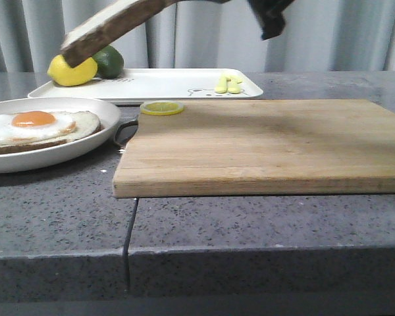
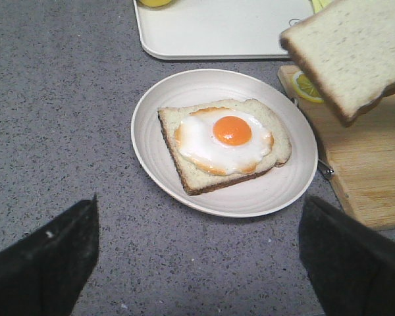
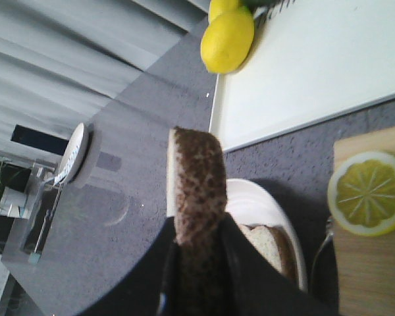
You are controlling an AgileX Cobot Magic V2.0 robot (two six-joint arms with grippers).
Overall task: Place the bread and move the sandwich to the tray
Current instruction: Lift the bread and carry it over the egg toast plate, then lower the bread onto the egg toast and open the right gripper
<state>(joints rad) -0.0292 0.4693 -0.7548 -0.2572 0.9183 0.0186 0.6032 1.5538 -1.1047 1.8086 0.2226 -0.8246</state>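
Near edge: grey speckled counter (image 1: 250,230) with a seam running toward the camera. On it a wooden cutting board (image 1: 263,145), bare except for a lemon slice (image 1: 162,108) at its far left corner. Just left of the board, a round white plate (image 1: 85,148) holding the sandwich (image 1: 39,126): one bread slice, fried egg on top, orange yolk, no top slice on it. A dark metal handle pokes out between plate and board.

Left gripper (image 2: 197,263) hangs over the counter near the plate, fingers spread wide, nothing between them.

Right gripper (image 3: 197,263) is up in the air, fingers pinched on the bread (image 1: 112,26), gripping it by the crust. The slice is tilted, pale face up, low end pointing left, above the plate's far side and the tray's left end, touching nothing else.

Behind board and plate: white tray (image 1: 178,85) with a small cartoon print. A lemon (image 1: 72,70) and a green fruit (image 1: 109,62) sit at its left end, small yellow pieces (image 1: 228,83) at its right end. Grey curtain behind.
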